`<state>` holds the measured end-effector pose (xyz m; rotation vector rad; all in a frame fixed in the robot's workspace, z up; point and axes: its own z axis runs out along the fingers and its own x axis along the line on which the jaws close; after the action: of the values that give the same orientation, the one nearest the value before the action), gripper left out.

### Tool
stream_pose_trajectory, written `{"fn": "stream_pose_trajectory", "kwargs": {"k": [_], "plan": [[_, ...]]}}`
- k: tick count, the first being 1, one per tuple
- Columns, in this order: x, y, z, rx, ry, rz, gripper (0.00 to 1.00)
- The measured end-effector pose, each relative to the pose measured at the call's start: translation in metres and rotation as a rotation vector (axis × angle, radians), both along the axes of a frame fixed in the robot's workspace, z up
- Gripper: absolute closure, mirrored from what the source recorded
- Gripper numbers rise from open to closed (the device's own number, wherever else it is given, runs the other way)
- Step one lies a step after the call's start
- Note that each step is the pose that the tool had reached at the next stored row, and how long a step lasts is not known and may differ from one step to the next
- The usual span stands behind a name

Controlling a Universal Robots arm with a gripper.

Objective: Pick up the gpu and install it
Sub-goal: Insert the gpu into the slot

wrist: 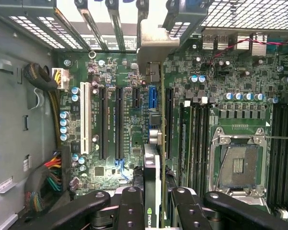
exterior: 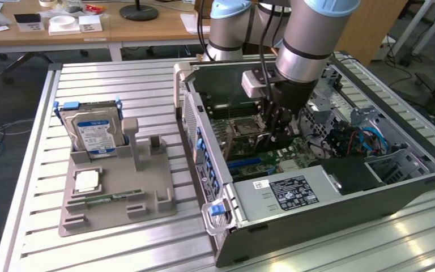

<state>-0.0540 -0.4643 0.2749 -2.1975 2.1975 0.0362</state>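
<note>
At the exterior view's left, a grey holder (exterior: 149, 192) sits on the slatted table (exterior: 111, 79). A hard drive (exterior: 90, 133) stands upright in it, and a chip (exterior: 86, 180) and a memory stick (exterior: 115, 198) lie flat in front of the drive.

Right of the holder is the open case (exterior: 338, 209), with its motherboard (exterior: 244, 150) facing up. The arm reaches down into the case, and the gripper (exterior: 282, 127) is low over the middle of the board.

From the wrist, the gripper (wrist: 157, 208) is partly closed, with its fingers (wrist: 132, 206) pressed against both faces of the gpu (wrist: 152, 167). The card is held on edge over the expansion slots, just beside the blue slot (wrist: 152, 98). Its silver bracket (wrist: 156, 45) is at the case's rear openings. I can't tell whether its edge has entered a slot.

Further right on the board is the empty CPU socket (wrist: 240, 165).
</note>
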Motion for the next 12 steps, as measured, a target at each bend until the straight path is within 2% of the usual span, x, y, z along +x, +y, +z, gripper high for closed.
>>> {"fn": "stream_pose_trajectory", "kwargs": {"k": [12], "plan": [[-0.0056, 0.0024, -0.0028, -0.0005, 0.0002, 0.000, 0.73]]}}
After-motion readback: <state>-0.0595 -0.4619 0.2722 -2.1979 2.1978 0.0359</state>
